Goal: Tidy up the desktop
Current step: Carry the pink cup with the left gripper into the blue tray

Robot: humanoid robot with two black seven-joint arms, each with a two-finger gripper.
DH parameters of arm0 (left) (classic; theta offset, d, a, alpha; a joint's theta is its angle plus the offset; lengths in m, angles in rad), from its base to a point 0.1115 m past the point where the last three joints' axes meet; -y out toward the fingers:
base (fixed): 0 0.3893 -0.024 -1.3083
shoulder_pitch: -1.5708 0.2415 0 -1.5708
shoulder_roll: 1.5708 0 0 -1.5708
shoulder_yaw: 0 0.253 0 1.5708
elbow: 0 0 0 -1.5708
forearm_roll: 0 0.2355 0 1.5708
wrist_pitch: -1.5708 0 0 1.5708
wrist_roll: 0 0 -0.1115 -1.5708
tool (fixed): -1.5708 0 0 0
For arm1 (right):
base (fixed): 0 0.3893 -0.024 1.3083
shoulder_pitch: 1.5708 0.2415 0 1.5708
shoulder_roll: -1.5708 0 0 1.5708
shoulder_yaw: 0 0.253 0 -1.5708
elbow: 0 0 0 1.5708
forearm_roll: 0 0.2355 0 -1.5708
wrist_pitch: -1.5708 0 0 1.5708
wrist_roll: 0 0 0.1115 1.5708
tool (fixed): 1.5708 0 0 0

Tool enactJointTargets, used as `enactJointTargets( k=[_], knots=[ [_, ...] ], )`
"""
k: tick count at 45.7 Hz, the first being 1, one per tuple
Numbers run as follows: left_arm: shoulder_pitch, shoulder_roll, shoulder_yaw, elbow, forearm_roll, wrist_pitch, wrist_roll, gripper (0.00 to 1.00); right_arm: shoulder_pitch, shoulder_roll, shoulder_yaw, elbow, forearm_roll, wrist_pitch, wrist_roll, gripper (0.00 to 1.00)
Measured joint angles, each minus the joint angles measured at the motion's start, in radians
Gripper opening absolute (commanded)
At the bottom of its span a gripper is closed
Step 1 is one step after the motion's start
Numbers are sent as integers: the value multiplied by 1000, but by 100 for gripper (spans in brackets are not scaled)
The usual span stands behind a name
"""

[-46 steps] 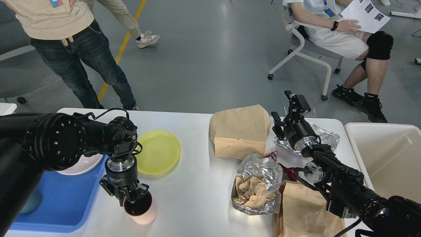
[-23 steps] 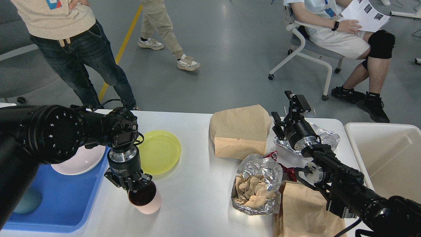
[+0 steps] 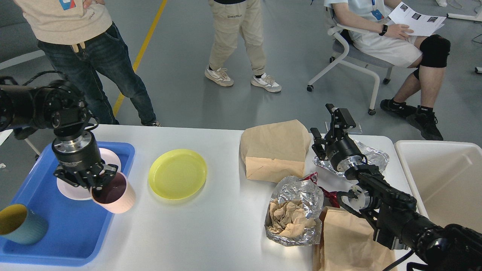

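White and matte, the worktop (image 3: 222,233) fills the lower part of the view, its long axis running left to right; its near edge is cut off by the frame. The widest bare stretch lies in the middle, between the yellow plate (image 3: 177,174) and the open foil bag (image 3: 293,210) of crumpled brown paper. At the left edge sits a blue tray (image 3: 71,233) carrying a white plate (image 3: 71,186) and a teal cup (image 3: 20,224). The left gripper (image 3: 98,182) points down and is clenched on the rim of a pink cup (image 3: 115,197), which tilts over the tray's right rim. On the right the room is tight: a brown paper bag (image 3: 275,150) lies far, a second paper bag (image 3: 350,244) near, partly hidden by the right arm. The right gripper (image 3: 331,122) stands with its fingers spread, grasping nothing, above a foil sheet (image 3: 372,156). An off-white bin (image 3: 444,177) sits just beyond the right edge, cut off by the frame.
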Motion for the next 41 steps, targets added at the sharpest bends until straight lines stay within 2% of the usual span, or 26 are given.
enactJointTargets(
  k=[6, 12, 41],
  knots=[
    [98, 78, 11, 75, 1, 0, 2, 0, 0, 0, 0, 0, 0, 0, 0, 100],
    [142, 110, 12, 104, 1, 0, 2, 0, 0, 0, 0, 1, 0, 0, 0, 100],
    [332, 128, -2, 259, -1, 0, 6, 0, 0, 0, 0, 0, 0, 0, 0, 100]
  ],
)
